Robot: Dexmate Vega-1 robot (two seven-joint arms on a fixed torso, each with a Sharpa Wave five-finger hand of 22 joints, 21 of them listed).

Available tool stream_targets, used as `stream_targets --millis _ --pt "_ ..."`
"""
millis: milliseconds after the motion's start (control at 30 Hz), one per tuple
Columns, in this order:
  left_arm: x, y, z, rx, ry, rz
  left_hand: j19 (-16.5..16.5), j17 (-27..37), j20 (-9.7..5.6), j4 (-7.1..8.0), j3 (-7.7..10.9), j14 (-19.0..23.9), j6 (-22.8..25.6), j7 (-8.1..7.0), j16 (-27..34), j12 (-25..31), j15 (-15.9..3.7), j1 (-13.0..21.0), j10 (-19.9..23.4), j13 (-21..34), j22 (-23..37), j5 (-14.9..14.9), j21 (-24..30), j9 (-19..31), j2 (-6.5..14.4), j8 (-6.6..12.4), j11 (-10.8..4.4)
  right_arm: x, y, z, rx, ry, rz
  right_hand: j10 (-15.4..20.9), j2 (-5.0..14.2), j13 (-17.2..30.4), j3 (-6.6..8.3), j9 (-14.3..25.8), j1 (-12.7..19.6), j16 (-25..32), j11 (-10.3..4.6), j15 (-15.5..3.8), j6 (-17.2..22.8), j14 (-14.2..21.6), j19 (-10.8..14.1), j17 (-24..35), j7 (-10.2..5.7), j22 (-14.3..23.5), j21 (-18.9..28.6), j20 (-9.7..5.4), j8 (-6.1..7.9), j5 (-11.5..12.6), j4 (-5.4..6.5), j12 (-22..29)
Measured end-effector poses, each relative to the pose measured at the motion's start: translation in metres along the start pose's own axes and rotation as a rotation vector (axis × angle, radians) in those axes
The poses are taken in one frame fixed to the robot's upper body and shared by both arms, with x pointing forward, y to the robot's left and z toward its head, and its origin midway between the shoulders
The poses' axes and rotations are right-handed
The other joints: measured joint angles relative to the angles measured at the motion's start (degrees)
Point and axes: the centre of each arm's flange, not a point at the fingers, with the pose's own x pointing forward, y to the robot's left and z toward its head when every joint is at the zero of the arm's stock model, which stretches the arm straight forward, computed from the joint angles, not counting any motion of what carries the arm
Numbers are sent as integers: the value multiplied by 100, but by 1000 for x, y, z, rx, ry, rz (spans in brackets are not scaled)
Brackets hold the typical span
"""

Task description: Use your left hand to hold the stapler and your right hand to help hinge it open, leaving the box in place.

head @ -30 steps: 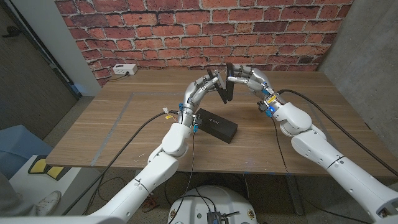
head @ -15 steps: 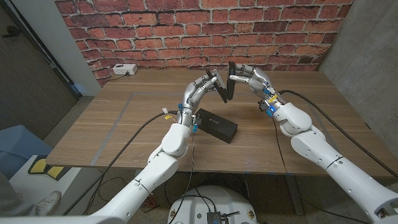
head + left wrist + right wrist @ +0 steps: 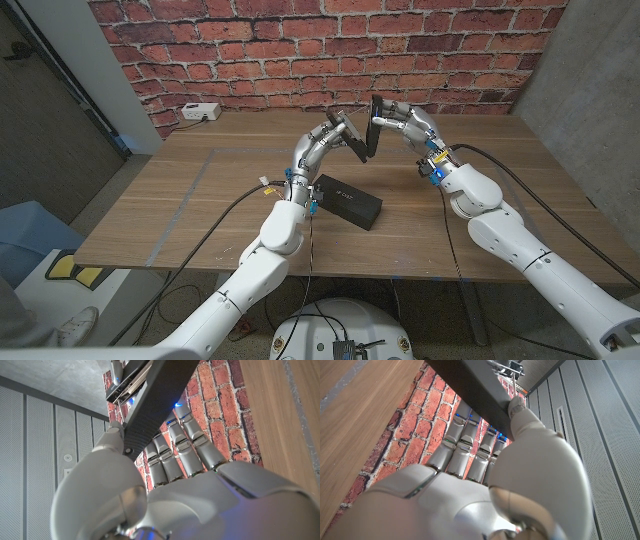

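Hinging is judged underway | left robot hand point(image 3: 318, 143) grips one arm of the black metal stapler point(image 3: 361, 137), held above the wooden counter point(image 3: 200, 190) | black rectangular box point(image 3: 347, 200) left lying | right robot hand point(image 3: 405, 124) pinches the other arm | stiff, sprung, slippery.

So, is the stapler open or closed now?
Open: the stapler forms a V in the head view, left hand and right hand each holding one arm.

black stapler point(image 3: 362, 139) held in the air above the table's far middle, hinged open in a v, halves apart at the top. black oblong box point(image 3: 347, 200) lies flat near the table's centre, skewed.
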Motion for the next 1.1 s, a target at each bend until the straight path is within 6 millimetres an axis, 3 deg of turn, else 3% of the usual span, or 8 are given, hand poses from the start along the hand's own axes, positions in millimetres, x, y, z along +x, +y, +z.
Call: stream_targets --millis 567,1100 --pt "-4 5 3 -34 -25 43 -1 31 0 0 0 99 1 0 42 -32 -40 0 10 17 20 -6 85 0 0 -17 -9 -1 -8 2 0 -3 -40 -1 0 0 9 9 0 90 -1 -24 -1 82 132 0 0 110 176 -129 0 0 -10 100" --pt "-5 12 4 -31 -40 80 -116 -47 28 -1 1 44 0 -1 -28 -36 -30 0 8 23 14 1 150 27 0 -22 -10 -4 -19 1 18 -5 -94 -1 0 175 8 10 -1 171 -1 -25 -2 80 84 0 -1 62 150 -130 24 0 -10 99"
